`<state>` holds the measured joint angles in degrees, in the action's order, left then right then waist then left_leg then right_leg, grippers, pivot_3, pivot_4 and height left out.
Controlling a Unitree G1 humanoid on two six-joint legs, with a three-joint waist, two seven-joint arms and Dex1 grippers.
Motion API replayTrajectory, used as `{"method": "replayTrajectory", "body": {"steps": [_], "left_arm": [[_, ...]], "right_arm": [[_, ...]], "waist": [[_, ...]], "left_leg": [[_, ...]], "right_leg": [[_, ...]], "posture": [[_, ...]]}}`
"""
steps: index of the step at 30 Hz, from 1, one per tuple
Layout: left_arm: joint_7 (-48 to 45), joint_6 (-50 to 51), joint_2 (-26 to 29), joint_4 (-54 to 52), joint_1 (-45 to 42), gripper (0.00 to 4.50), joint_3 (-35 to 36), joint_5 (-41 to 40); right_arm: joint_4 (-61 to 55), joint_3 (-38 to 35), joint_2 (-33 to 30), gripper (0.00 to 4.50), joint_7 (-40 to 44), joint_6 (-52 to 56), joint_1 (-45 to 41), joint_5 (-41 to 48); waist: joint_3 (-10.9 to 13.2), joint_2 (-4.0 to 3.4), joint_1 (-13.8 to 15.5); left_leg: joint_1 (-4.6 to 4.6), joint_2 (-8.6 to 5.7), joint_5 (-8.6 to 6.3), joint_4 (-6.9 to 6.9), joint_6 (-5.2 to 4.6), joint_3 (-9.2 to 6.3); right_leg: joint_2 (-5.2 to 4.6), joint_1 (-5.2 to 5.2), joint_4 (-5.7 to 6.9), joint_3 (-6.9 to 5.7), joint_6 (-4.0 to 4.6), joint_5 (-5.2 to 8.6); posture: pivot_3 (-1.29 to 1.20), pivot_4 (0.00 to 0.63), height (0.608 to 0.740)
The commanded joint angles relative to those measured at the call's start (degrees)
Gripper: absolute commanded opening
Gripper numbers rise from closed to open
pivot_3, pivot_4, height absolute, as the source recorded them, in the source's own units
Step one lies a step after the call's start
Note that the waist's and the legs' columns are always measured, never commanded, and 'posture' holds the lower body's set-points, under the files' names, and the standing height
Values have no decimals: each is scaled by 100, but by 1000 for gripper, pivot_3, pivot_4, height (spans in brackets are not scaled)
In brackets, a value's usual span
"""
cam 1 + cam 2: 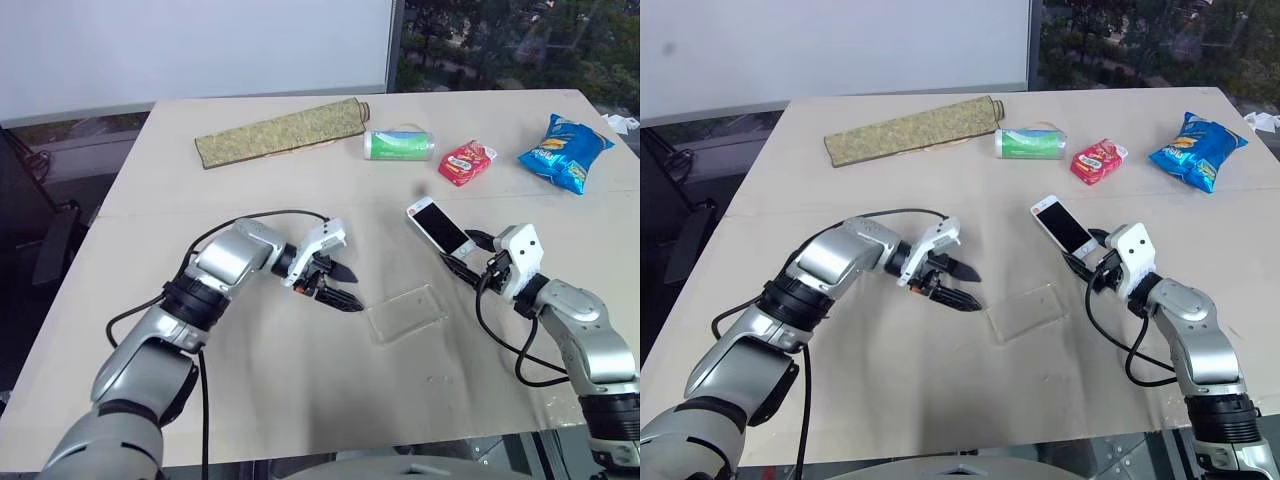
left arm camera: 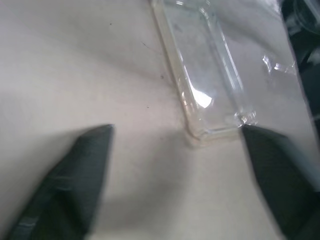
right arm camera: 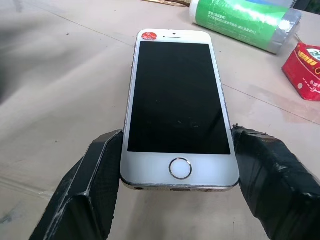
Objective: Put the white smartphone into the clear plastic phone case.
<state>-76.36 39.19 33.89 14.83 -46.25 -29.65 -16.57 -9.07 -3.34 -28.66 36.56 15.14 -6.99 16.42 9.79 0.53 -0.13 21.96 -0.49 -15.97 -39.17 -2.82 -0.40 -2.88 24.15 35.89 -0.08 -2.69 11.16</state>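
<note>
The right claw (image 3: 175, 175) gripped the white smartphone (image 3: 177, 102) by its long edges, raised above the tabletop (image 1: 250, 200). The left claw (image 1: 338, 285) stood open just beside the clear plastic phone case (image 1: 407, 312), which lay flat between both claws.

Soft, even daylight across my bench (image 1: 250, 400), faint shadows pooling under both arms, a white glint on the clear plastic phone case (image 2: 202, 97), my left wrist view blurred throughout, right wrist view sharp, its far corners soft.
</note>
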Motion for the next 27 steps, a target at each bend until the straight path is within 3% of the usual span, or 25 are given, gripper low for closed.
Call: {"method": "replayTrajectory", "body": {"steps": [1,7,16,23,27], "left_arm": [[374,-972,-112,800,-154,4476,-85,797],[180,-1220,-218,-184,179,4476,209,651],[1291,423,-478,-2432,1248,4476,470,360],[1770,597,-228,-2945,1745,4476,-172,925],[1888,363,-102,-2914,1827,2763,-387,1194]], "right_arm": [[-162,-150,13,2887,-35,-166,-48,32],[-198,-197,-24,2887,-43,-185,25,49],[-359,-238,-28,2887,-109,-185,253,66],[-333,-228,-56,2887,-87,-189,237,53],[-310,-229,-71,2887,-67,-208,224,42]], "waist": [[-1,0,10],[-1,-1,33],[-1,-2,71],[-2,-3,76],[-7,-6,60]], "left_leg": [[-1,0,0,-4,0,2],[-10,1,2,-14,2,-1],[51,0,-6,-2,-10,-4],[64,0,-6,-4,-9,-3],[45,2,-5,-4,-8,4]], "right_leg": [[0,-1,0,3,0,0],[-1,-13,3,7,0,-1],[-1,45,-1,11,-1,-27],[2,62,1,10,-1,-27],[6,49,2,14,16,-17]], "posture": [[0,150,740],[0,150,740],[0,150,740],[0,150,740],[0,150,740]]}}
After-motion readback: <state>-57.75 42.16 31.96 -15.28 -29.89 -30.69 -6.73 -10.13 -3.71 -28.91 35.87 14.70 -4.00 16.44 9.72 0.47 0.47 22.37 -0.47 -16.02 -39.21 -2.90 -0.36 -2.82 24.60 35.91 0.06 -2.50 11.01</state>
